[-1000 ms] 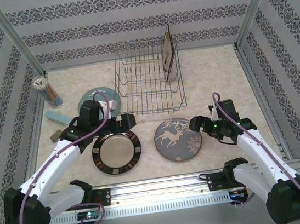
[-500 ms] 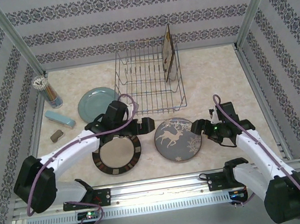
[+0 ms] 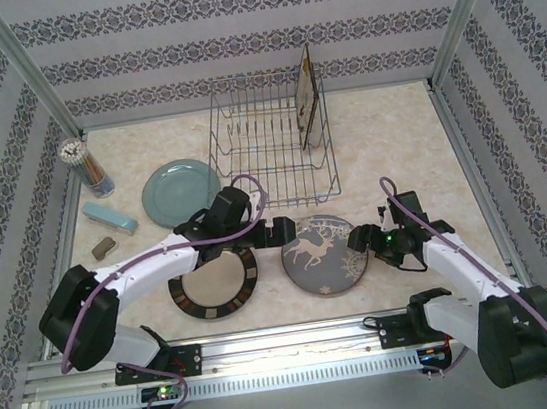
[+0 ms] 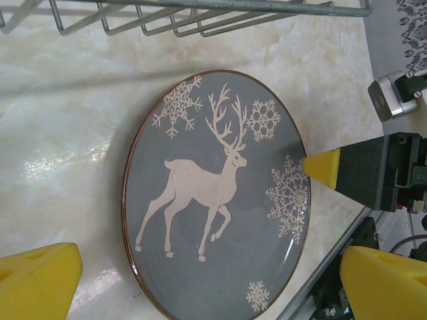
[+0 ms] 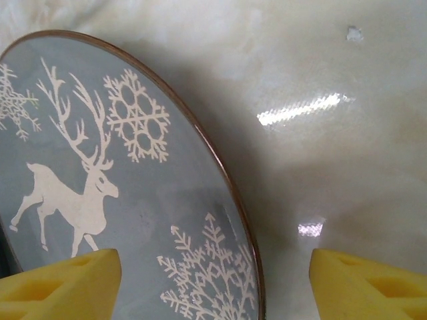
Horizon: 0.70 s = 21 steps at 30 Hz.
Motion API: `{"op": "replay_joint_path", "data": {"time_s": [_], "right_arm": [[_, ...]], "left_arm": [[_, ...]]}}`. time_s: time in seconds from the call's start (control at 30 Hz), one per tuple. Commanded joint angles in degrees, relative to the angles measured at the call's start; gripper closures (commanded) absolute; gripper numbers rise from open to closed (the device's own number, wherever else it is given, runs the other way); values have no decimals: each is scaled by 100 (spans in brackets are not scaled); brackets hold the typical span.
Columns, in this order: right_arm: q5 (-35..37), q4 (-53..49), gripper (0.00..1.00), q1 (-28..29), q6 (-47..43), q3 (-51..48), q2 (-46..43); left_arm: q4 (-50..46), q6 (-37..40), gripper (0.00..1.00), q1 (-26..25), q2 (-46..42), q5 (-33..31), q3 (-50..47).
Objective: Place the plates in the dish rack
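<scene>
Wrist views: right fingers [image 5: 60, 283] apart astride the reindeer plate [image 5: 133, 187] rim; left fingers [image 4: 33, 280] wide apart nearby.

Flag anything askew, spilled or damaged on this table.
Nothing stands out. The grey round reindeer plate lies flat and looks whole, the square cream floral plate stands on edge in the silver wire dish rack, and nothing is spilled. Only a small pale speck marks the tabletop.

A pale, marble-patterned tabletop [image 3: 386, 139] caught soft glare from above, boxed at its far, left and right edges by walls [image 3: 230, 29] papered in grey ornamental stripes, with slanting aluminium posts [image 3: 27, 70] at the far corners.
</scene>
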Motion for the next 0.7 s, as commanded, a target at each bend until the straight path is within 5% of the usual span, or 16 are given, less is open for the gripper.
{"op": "replay_joint_path", "data": {"time_s": [0.0, 0.67], "right_arm": [[-154, 346, 26, -52, -84, -60, 106], [-486, 748, 36, -55, -35, -235, 214]], "left_arm": [[332, -85, 0, -116, 147, -76, -9], [792, -367, 0, -415, 919, 49, 68]]}}
